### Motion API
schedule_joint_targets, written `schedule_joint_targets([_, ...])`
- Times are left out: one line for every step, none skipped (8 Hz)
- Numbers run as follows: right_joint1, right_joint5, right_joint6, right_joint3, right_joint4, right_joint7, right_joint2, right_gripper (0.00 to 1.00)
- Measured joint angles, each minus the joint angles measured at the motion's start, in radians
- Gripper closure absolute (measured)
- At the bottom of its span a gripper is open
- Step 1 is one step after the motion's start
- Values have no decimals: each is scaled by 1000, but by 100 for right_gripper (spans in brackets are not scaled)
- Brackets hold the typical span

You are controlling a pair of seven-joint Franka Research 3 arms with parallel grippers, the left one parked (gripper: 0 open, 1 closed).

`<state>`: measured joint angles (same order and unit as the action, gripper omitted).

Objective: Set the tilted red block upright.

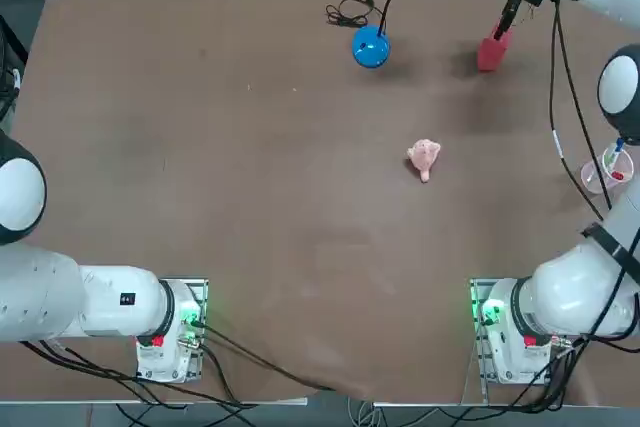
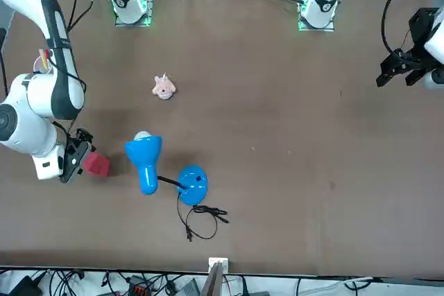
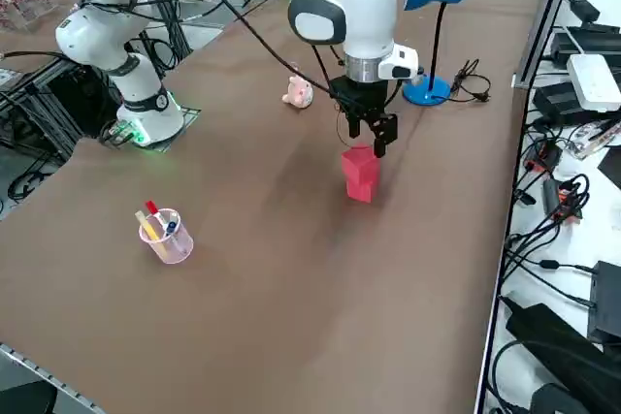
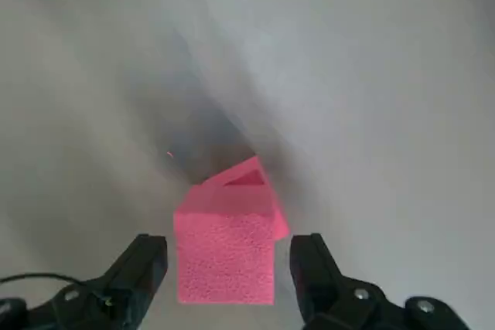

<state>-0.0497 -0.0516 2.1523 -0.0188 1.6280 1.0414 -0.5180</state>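
Jaws spread, the right gripper lines up over the red block, visible gaps on either side, above the brown table.

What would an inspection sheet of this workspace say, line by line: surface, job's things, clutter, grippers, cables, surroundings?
Surface: brown table, no spills seen.
Job's things: red block, below the fingers, a gap showing on each side; whether it leans is hard to tell.
Clutter: blue lamp; pale pink lumpy toy; cup holding pens.
Grippers: right gripper, open, above the red block, not yet around it.
Cables: lamp's cord, coiled beside its base; black cables by the right arm's base.
Surroundings: black boxes and a white device on a white surface beside the table; people, nothing seen.
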Motion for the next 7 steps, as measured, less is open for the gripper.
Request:
schedule_joint_targets([0,-9,12,0,2,0,-3,3])
schedule_joint_targets([0,-17,24,1,7,-1,-3,3])
schedule_joint_targets([0,-19,27,1,11,-1,-3,3])
schedule_joint_targets([0,-19,27,1,16,-1,-5,3])
schedule_joint_targets([0,-21,28,1,19,-1,-9,3])
schedule_joint_targets([0,-23,28,1,21,1,-13,2])
schedule_joint_targets([0,-24,28,1,21,3,-15,2])
